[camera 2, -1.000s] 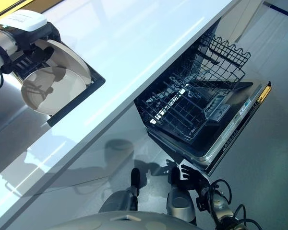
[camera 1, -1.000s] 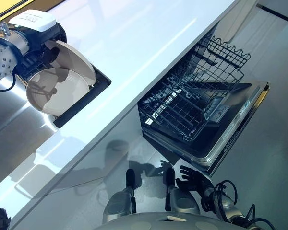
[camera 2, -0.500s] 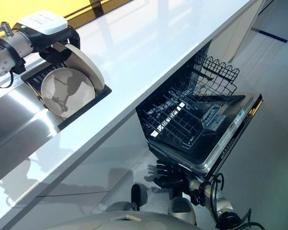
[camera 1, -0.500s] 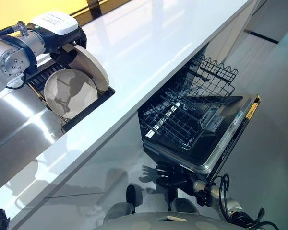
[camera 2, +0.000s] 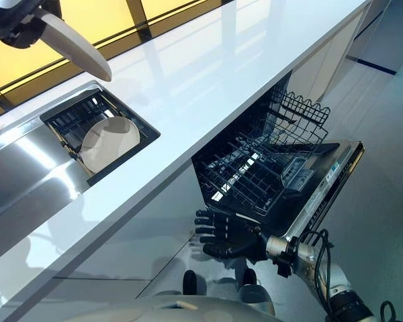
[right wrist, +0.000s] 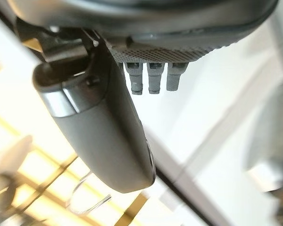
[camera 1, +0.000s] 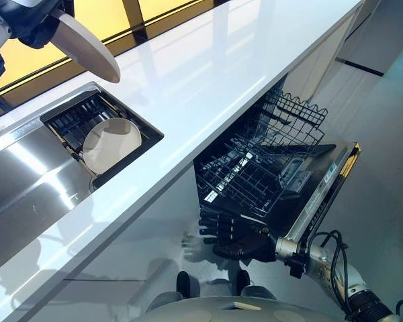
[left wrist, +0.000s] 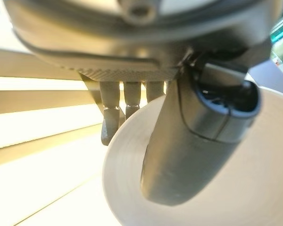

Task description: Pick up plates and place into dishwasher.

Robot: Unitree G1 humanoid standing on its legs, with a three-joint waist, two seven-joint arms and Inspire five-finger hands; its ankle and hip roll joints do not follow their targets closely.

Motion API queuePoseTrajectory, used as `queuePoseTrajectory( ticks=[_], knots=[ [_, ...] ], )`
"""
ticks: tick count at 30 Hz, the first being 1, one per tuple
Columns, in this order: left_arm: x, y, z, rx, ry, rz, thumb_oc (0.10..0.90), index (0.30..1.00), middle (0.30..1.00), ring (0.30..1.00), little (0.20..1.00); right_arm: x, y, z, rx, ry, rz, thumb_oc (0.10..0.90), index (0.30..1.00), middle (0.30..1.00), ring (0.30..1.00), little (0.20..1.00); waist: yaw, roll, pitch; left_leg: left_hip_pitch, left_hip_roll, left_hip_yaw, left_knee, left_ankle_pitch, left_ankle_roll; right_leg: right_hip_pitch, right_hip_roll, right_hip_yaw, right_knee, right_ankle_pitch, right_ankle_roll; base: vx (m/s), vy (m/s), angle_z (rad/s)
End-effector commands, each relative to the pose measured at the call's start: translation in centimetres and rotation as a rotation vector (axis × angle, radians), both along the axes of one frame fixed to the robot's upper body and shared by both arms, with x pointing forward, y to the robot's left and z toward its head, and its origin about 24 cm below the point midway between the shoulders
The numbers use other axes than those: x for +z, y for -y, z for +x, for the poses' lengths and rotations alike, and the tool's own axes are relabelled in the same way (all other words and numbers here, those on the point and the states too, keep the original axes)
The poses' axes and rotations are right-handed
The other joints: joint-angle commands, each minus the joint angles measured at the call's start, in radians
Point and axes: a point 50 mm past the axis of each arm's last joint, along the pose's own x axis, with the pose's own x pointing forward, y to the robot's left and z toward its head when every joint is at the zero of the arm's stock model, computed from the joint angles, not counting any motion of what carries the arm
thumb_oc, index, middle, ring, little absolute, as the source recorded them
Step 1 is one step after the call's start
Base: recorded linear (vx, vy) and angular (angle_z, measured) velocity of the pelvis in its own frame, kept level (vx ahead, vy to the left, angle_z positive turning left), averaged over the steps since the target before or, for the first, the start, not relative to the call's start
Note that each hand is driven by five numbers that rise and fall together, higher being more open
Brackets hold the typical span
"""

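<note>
My left hand (camera 1: 23, 20) holds a beige plate (camera 1: 87, 47) up in the air at the far left, above the sink. In the left wrist view the thumb (left wrist: 193, 141) lies across the plate's face (left wrist: 259, 188) and the fingers (left wrist: 111, 117) curl behind its rim. A second beige plate (camera 1: 111, 141) leans in the dark rack (camera 1: 70, 121) set into the sink. The dishwasher's lower rack (camera 1: 255, 174) is pulled out over the open door (camera 1: 319, 194). My right hand (camera 1: 232, 235) hangs open and empty just below that rack's front corner.
A long white counter (camera 1: 208, 87) runs between the sink and the dishwasher. The stainless sink basin (camera 1: 27, 181) lies to the left of the plate rack. A wire upper basket (camera 1: 292, 117) sticks out above the lower rack. Grey floor lies to the right of the door.
My left hand has lifted one plate up out of the sink rack, leaving the other there. My right hand has risen towards the dishwasher rack. The camera has shifted.
</note>
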Motion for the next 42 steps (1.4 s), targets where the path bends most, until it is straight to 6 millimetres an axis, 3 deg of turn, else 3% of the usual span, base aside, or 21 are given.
queuePoseTrajectory(
  ticks=[1, 5, 6, 10, 13, 18, 23, 31, 42],
  knots=[
    [6.0, -4.1, -4.1, 0.083, 0.408, -0.225, 0.1, 0.3, 0.3, 0.3, 0.2, 5.7, 0.1, 2.3, -0.007, 0.261, 0.127, 0.8, 0.9, 0.9, 0.9, 0.9, 0.004, 0.003, -0.083, 0.049, -0.064, 0.054, 0.002, -0.091, 0.01, 0.034, 0.019, 0.018, 0.004, -0.019, 0.059, -0.01, 0.002, -0.03],
    [4.7, -4.6, -4.0, -0.122, 0.458, -0.631, 0.1, 0.3, 0.3, 0.3, 0.2, 9.5, 0.8, 3.8, -0.14, 0.435, 0.17, 0.8, 0.9, 0.9, 0.9, 0.9, 0.003, -0.009, -0.09, 0.048, -0.061, 0.057, 0.002, -0.091, 0.012, 0.033, 0.022, 0.023, 0.004, -0.022, 0.056, -0.01, -0.004, -0.05],
    [4.5, -4.7, -4.1, -0.131, 0.461, -0.65, 0.1, 0.3, 0.3, 0.3, 0.2, 9.6, 0.9, 3.8, -0.144, 0.444, 0.166, 0.8, 0.9, 0.9, 0.9, 0.9, 0.003, -0.005, -0.09, 0.049, -0.061, 0.058, 0.002, -0.091, 0.012, 0.033, 0.022, 0.024, 0.004, -0.022, 0.056, -0.01, -0.001, -0.07],
    [2.1, -3.5, -3.1, -0.361, 0.383, -0.969, 0.1, 0.3, 0.3, 0.3, 0.2, 14.3, 2.5, 5.1, -0.349, 0.687, 0.168, 0.8, 0.9, 0.9, 0.9, 0.9, -0.01, -0.006, -0.095, 0.054, -0.059, 0.062, 0.002, -0.1, 0.016, 0.031, 0.026, 0.04, 0.005, -0.027, 0.052, -0.02, 0.015, -0.1],
    [0.6, -2.8, -2.8, -0.447, 0.338, -1.075, 0.1, 0.3, 0.3, 0.3, 0.2, 16.4, 3.1, 5.3, -0.411, 0.794, 0.194, 0.8, 0.9, 0.9, 0.9, 0.9, -0.017, -0.002, -0.096, 0.051, -0.059, 0.067, 0.002, -0.093, 0.02, 0.025, 0.028, 0.048, 0.006, -0.019, 0.049, -0.04, 0.019, -0.08],
    [-2.2, 0.5, -1.4, -0.588, 0.271, -1.212, 0.1, 0.3, 0.3, 0.3, 0.2, 20.3, 3.8, 6.3, -0.607, 1.01, 0.239, 0.8, 0.9, 0.9, 0.9, 0.9, -0.02, -0.006, -0.096, 0.056, -0.062, 0.065, 0.002, -0.097, 0.027, 0.026, 0.039, 0.069, 0.006, -0.02, 0.039, -0.02, 0.022, -0.08],
    [-4.5, 4.1, 0.2, -0.681, 0.179, -1.288, 0.1, 0.3, 0.3, 0.3, 0.2, 23.1, 2.9, 6.7, -0.697, 1.173, 0.258, 0.8, 0.9, 0.9, 0.9, 0.9, -0.017, -0.011, -0.093, 0.061, -0.062, 0.064, 0.002, -0.095, 0.031, 0.03, 0.045, 0.082, 0.006, -0.018, 0.032, -0.01, 0.014, -0.12],
    [-6.9, 9.2, 1.1, -0.825, 0.085, -1.337, 0.1, 0.3, 0.3, 0.3, 0.2, 25.2, 1.0, 7.4, -0.711, 1.347, 0.17, 0.8, 0.9, 0.9, 0.9, 0.9, -0.012, -0.029, -0.087, 0.07, -0.06, 0.066, 0.002, -0.096, 0.034, 0.035, 0.05, 0.088, 0.009, -0.018, 0.025, 0.0, -0.004, -0.02],
    [-7.5, 12.7, 0.7, -0.95, 0.049, -1.254, 0.1, 0.3, 0.3, 0.3, 0.2, 22.9, -0.6, 9.0, -0.551, 1.205, 0.082, 0.8, 0.9, 0.9, 0.9, 0.9, -0.02, -0.044, -0.093, 0.075, -0.056, 0.076, 0.002, -0.099, 0.029, 0.037, 0.054, 0.092, 0.008, -0.015, 0.024, 0.01, -0.009, -0.05]
  ],
)
